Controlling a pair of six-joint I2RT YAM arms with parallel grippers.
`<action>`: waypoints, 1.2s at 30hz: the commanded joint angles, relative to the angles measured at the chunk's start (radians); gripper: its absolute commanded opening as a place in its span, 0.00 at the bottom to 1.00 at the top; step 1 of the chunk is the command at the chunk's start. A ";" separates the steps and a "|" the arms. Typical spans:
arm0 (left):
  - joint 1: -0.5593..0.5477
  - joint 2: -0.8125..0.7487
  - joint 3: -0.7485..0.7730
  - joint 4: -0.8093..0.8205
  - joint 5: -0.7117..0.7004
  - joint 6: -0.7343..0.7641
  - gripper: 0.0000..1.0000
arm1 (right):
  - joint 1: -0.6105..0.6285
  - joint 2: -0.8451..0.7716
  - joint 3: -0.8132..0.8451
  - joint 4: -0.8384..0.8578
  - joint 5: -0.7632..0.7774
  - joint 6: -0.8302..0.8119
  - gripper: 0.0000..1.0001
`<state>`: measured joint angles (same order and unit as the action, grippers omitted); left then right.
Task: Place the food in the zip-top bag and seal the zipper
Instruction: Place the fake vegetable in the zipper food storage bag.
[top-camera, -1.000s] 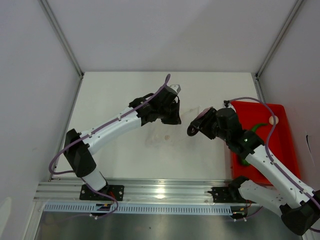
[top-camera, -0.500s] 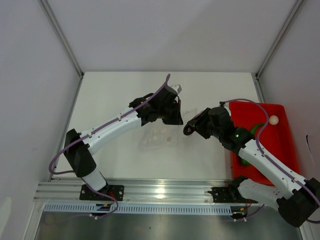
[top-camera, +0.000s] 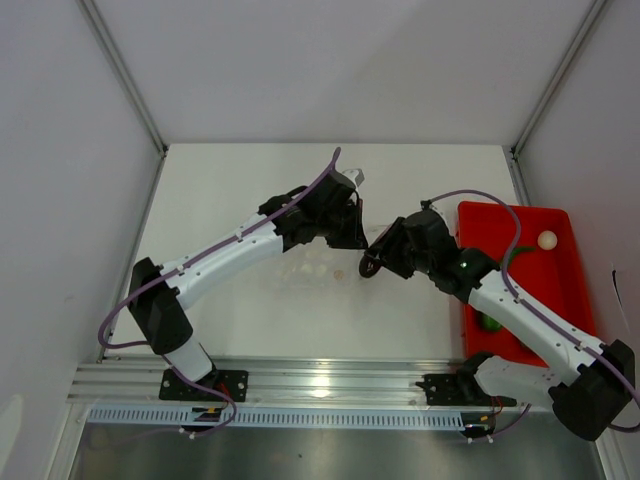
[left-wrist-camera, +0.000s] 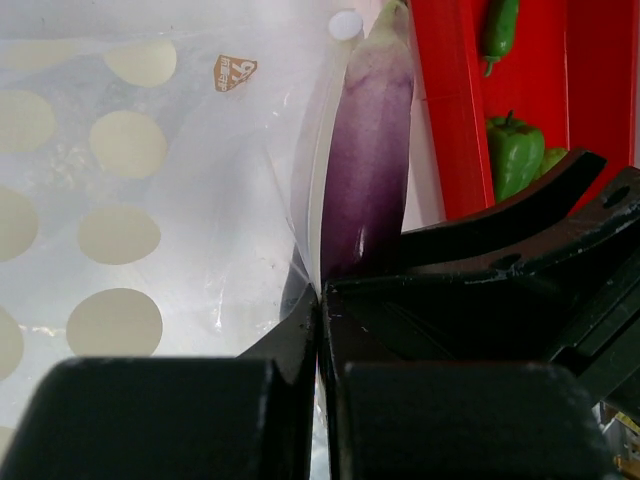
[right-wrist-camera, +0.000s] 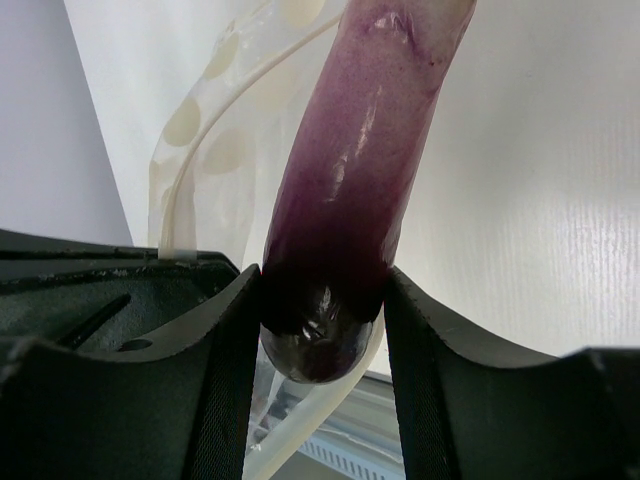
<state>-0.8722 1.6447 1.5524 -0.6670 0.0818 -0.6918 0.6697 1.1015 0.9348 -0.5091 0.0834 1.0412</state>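
R gripper (right-wrist-camera: 322, 310) clamps purple piece (right-wrist-camera: 365, 150) by its dark end, looks stiff, glossy, prob slippery; L gripper (left-wrist-camera: 320, 305) pinches flimsy bag (left-wrist-camera: 150, 200) at mouth edge.

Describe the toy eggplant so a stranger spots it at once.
Find the red tray at right. Just left, the right gripper holds a long toy eggplant by the clear bag. It is purple; the tray holds green peppers and a white ball.
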 joint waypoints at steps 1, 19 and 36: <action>-0.004 -0.006 0.034 0.026 0.001 0.000 0.01 | 0.011 0.003 0.070 -0.029 -0.025 -0.090 0.20; -0.010 -0.072 -0.100 0.128 -0.020 0.150 0.00 | -0.169 -0.025 0.078 -0.161 -0.508 -0.333 0.21; -0.024 -0.040 -0.057 0.106 -0.102 0.186 0.01 | -0.162 -0.114 0.027 -0.175 -0.632 -0.297 0.21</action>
<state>-0.8921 1.6104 1.4502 -0.5686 0.0017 -0.5304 0.5022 1.0241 0.9630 -0.6697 -0.5125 0.7403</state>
